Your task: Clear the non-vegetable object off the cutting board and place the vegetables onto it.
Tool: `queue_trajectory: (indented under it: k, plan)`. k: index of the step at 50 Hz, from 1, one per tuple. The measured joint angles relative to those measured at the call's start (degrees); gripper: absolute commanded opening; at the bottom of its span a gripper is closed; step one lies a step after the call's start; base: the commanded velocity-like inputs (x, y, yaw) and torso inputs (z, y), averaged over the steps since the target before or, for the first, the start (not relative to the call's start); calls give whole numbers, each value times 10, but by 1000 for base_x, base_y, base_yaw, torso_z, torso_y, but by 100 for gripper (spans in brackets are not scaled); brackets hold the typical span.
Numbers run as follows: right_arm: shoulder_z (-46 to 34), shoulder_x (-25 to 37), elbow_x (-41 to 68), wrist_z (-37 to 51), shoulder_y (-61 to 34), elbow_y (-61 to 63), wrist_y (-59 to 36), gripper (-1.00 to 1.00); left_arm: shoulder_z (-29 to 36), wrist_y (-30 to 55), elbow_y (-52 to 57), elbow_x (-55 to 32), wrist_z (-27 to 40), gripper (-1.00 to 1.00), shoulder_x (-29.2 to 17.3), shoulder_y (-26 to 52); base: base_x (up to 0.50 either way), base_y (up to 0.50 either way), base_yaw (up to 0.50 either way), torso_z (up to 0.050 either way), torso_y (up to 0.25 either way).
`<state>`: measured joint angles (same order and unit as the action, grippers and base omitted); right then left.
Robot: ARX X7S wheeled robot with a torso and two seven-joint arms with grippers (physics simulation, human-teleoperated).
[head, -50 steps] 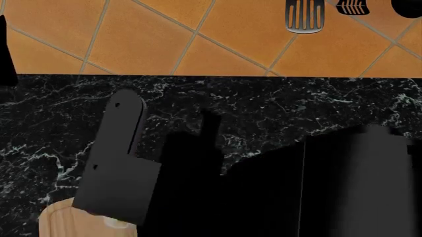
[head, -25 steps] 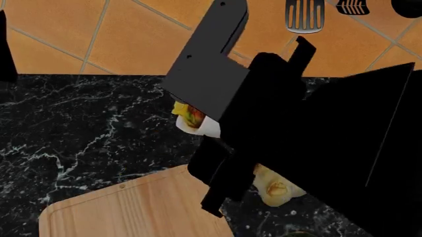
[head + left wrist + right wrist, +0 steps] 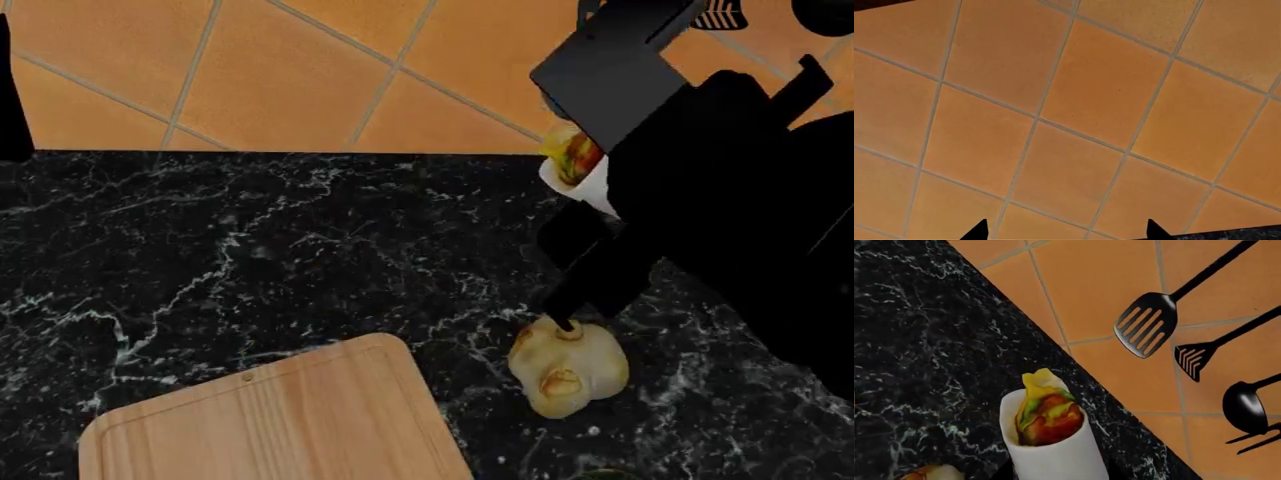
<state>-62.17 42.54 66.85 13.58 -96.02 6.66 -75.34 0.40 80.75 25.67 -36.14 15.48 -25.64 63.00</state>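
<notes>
White wrap (image 3: 1054,450) is gripped in my right hand (image 3: 601,190), lifted clear of the cutting board (image 3: 267,425) so it's free; bulb (image 3: 567,372) waits beside it on the surface (image 3: 267,260).

Bulb (image 3: 567,373) right of cutting board (image 3: 267,425); wrap (image 3: 577,170) behind bulb, apparently raised.
</notes>
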Motion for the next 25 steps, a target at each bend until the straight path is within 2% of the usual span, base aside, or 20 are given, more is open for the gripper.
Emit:
queue_trajectory:
  k: [25]
  plan:
    - [-39, 32, -50, 37, 59, -58, 11, -100, 4, 1, 4, -9, 9, 100, -1, 6, 26, 0, -3, 0, 0]
